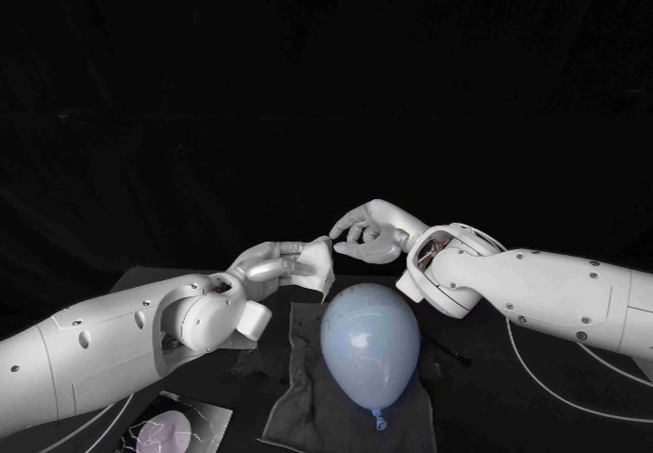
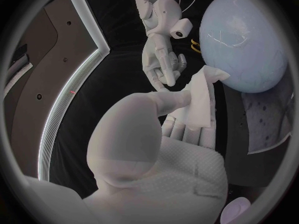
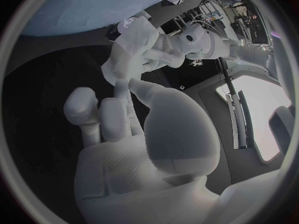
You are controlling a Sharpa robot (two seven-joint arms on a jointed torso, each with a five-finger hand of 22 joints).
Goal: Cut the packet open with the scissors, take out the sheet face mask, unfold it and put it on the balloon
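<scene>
**Mask taken out, not yet unfolded**
The black surface [image 1: 483, 415], ringed by darkness, is covered by a grey cloth [image 1: 293, 415]. The bare balloon [image 1: 367, 340] is laid on it just below both hands. The folded sheet face mask [image 1: 314, 266] is gripped in the left hand [image 1: 270, 264]. The right hand [image 1: 365, 236] is held just beside it, fingers loosely apart, empty. The packet [image 1: 170, 432] is seen well behind the left hand. Unfolding and placing are judged outstanding.

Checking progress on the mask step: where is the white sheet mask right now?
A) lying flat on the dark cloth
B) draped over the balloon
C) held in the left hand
C: the left hand grips the still-folded sheet mask, and the balloon beside it is bare.
</scene>
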